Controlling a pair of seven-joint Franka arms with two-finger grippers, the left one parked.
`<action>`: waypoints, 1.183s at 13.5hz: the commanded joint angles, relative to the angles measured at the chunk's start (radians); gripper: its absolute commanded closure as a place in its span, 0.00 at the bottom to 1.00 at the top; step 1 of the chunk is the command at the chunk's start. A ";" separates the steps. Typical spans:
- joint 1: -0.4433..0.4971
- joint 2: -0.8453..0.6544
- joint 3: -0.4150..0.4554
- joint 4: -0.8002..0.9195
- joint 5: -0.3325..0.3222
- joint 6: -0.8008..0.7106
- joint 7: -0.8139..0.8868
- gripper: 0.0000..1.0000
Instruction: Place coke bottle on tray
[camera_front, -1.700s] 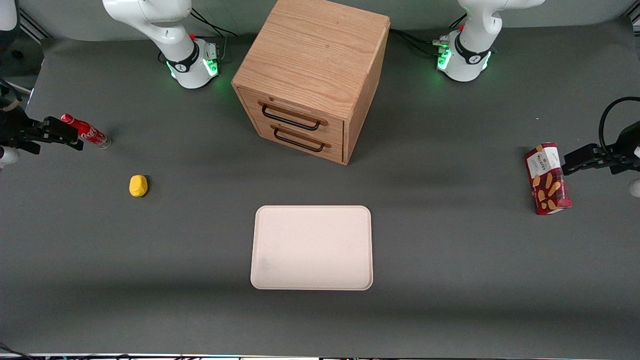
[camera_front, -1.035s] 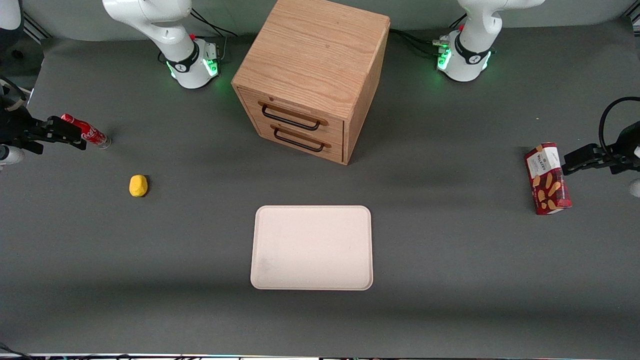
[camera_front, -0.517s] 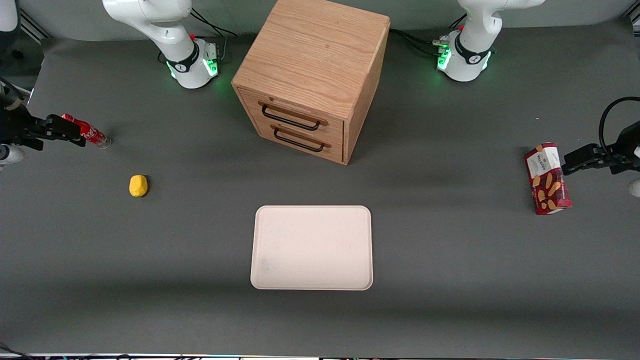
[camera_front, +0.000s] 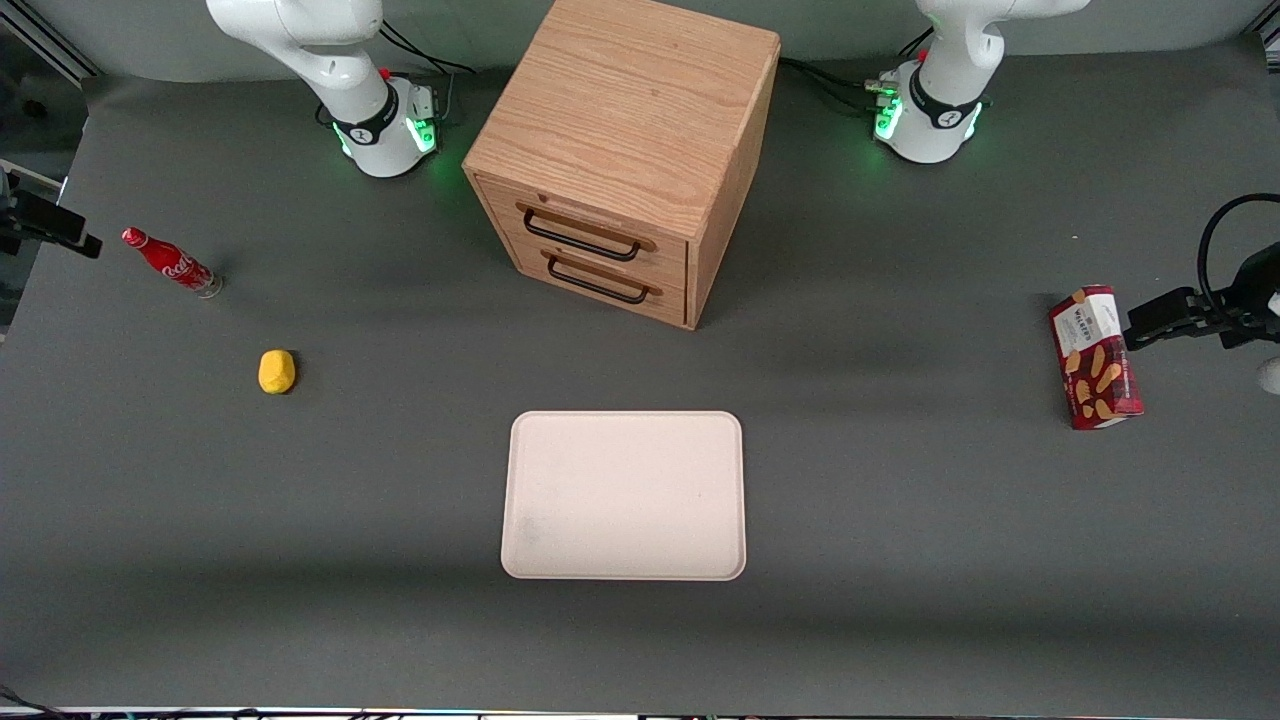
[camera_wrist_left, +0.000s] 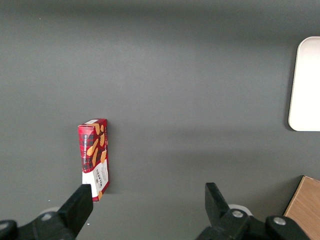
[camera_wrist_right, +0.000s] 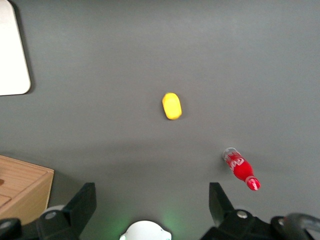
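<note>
- The coke bottle stands on the desk toward the working arm's end, well apart from the tray.
- The gripper hovers high above, fingers spread apart, holding nothing.

Robotics lab: two white arm bases w/ green LEDs bolted on grey-matted table.

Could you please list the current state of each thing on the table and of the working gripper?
coke bottle: standing on the table, free, not on the tray.
tray: flat on the table, nothing on it.
gripper: open, above the table, holding nothing.
drawer cabinet: both drawers shut.
yellow object: resting on the table.
snack box: standing toward the parked arm's end.
</note>
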 joint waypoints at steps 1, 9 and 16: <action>-0.027 -0.090 -0.057 -0.094 -0.037 0.027 -0.121 0.00; -0.042 -0.208 -0.243 -0.204 -0.119 0.047 -0.287 0.00; -0.033 -0.332 -0.347 -0.298 -0.193 0.038 -0.376 0.00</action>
